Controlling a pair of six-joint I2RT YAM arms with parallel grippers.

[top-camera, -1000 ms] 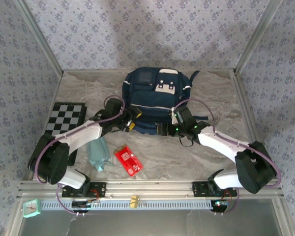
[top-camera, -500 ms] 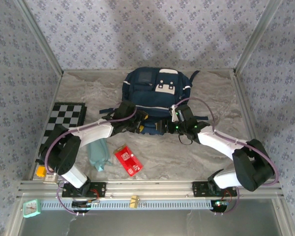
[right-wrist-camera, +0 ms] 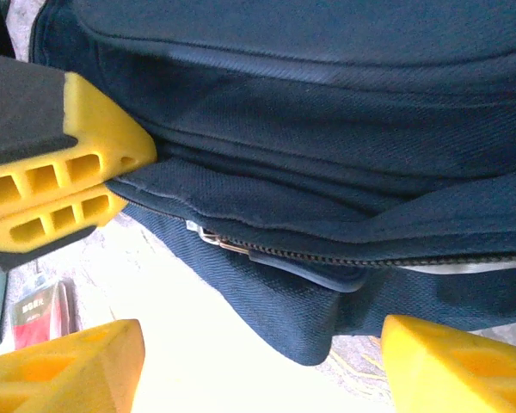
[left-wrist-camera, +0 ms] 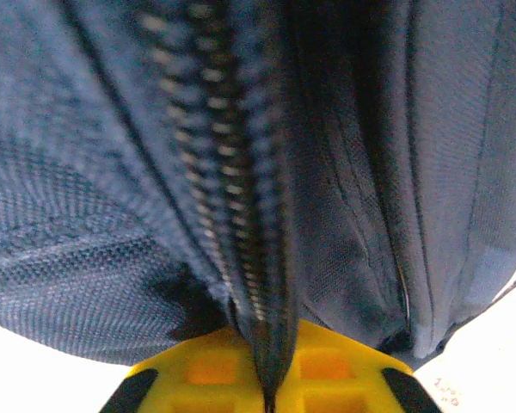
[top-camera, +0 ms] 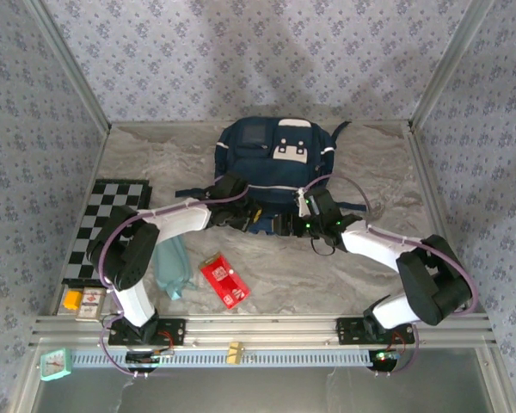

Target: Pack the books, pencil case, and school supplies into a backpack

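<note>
Two arms meet at the near side of the backpack in the top view. The bag sits toward the middle of the bench's far edge. Left gripper and right gripper sit just beside each other there. The pencil case lies toward the near-left corner with the red packet just to its right, and a checkerboard runs along the left edge.

Left wrist view: the yellow jaws are pinched together on the backpack's zipper seam.

Right wrist view: the right gripper's jaws stand wide apart, just short of the bag's lower edge. The left gripper's yellow jaws clamp the zipper seam.
</note>
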